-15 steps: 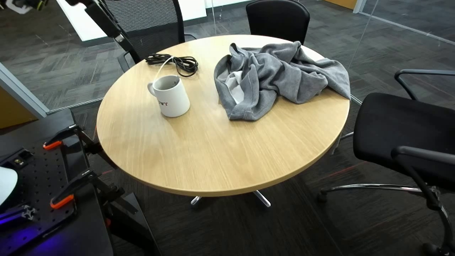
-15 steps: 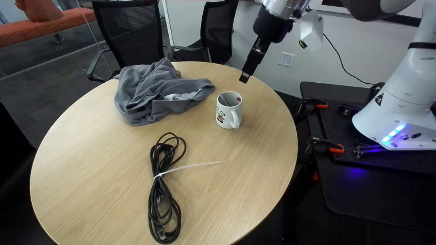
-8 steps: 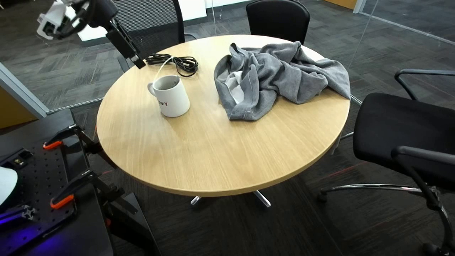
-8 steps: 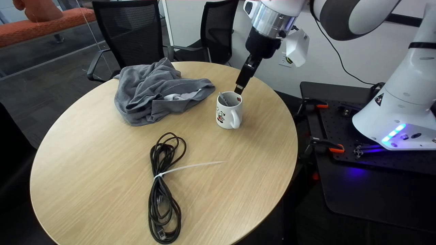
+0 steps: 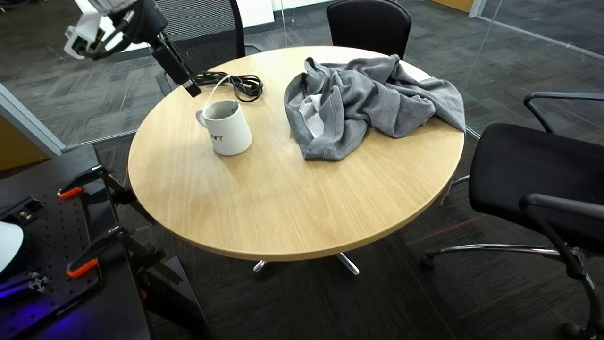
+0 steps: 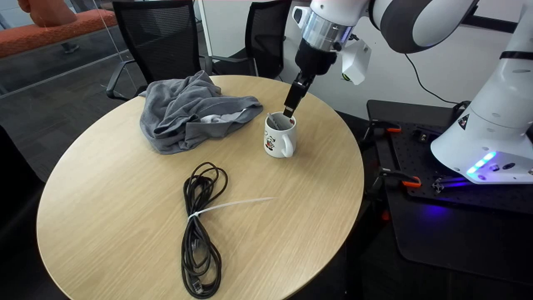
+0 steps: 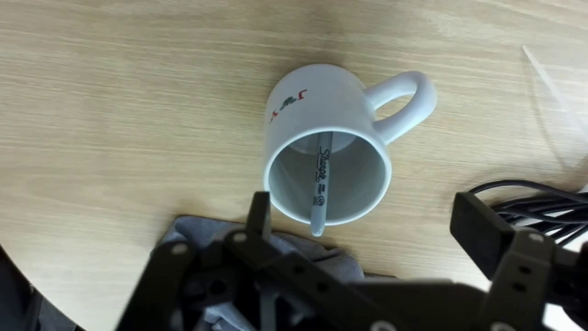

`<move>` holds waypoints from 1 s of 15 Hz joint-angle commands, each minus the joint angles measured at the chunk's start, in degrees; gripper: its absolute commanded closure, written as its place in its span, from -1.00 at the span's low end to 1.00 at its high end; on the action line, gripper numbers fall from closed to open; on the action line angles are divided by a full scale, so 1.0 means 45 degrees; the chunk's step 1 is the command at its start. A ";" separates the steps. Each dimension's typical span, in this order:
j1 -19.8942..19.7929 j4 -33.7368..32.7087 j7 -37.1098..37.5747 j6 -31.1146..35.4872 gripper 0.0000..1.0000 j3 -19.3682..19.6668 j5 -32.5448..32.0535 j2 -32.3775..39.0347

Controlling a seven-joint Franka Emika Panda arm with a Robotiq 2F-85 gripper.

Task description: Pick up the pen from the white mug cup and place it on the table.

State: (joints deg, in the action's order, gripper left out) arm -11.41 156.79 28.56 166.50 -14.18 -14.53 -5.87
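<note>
Table (image 5: 292, 212): one, round, light wood grain. Mug (image 7: 330, 115): one, white, single looped handle, upright on the table; small red and green printing in the wrist view, a cartoon figure in an exterior view. Pen (image 7: 321, 184): one, grey, black "Sharpie" lettering; set inside the mug, leaning, its upper end just past the rim. Gripper (image 7: 362, 202): one, black, carried by a white arm (image 6: 341, 10); tilted, tips downward, above the table and near the mug; jaws spread wide, the pen's upper end showing in the gap between them in the wrist view. Cloth (image 6: 179, 121): one, grey, rumpled, with a pale patch in its folds; lies on the table near the mug, one end reaching the table's edge. Cable (image 6: 193, 225): one, black, looped into a bundle on the table, close to the cloth; bound near its middle by a tie (image 6: 235, 203), white, with a long tail. Base (image 6: 483, 146): one, white, blue light strip lit, on a black bench (image 6: 449, 241) beside the table. Clamps (image 6: 410, 182): two, orange-tipped, on the bench's side nearest the table. Chairs (image 5: 370, 23): several, black, around the table; mesh backs on some, armrests on some. Floor (image 5: 321, 307): dark carpet, thin red lines.
</note>
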 commanded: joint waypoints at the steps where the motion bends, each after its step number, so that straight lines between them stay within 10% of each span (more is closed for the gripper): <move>1: -0.0016 -0.0292 0.0122 -0.0212 -1.00 -0.0022 0.0025 0.0166; 15: -0.0250 -0.1541 0.0370 -0.0478 -0.10 0.0181 -0.0159 0.1625</move>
State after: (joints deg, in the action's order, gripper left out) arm -12.03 152.47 28.60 165.86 -13.69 -14.53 -1.29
